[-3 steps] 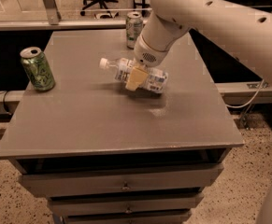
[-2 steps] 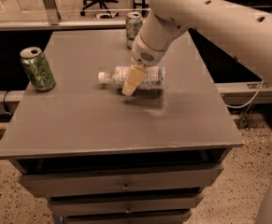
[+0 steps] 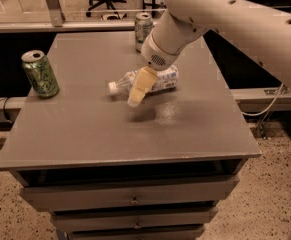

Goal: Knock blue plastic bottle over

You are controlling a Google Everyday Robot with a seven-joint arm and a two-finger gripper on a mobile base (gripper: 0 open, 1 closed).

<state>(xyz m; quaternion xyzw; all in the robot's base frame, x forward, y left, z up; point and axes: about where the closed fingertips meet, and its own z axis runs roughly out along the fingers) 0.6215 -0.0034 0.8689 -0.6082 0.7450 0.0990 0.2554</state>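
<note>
**One bottle down, fingers hanging across its middle**

The bottle [image 3: 162, 80] lies on its side near the centre of the counter [image 3: 85, 129]. Its long axis runs roughly across the view. The white cap points toward the green can [image 3: 40, 74] on the left and the base points right, tilted slightly toward the far edge. From how it lies, I judge the knock-over done.

Your gripper [image 3: 134, 100] hangs in front of the bottle, crossing it near the neck end of the label. The fingers show as one pale wedge, overlapping in this view but open, with nothing between them. Their tip reaches past the bottle's near side toward you. The shadow on the counter falls a little apart from the tip, so I take the tip to be off the surface. I can't tell whether the wedge touches the bottle or only passes in front of it.

This matters for your next move. The bottle lies just behind the fingers and across them, so any push toward the far edge would meet it broadside and roll it. Going up and toward the near edge looks the safest way clear.

The silver can [image 3: 143, 30] stands at the far edge behind the arm, well apart from the bottle.
</note>
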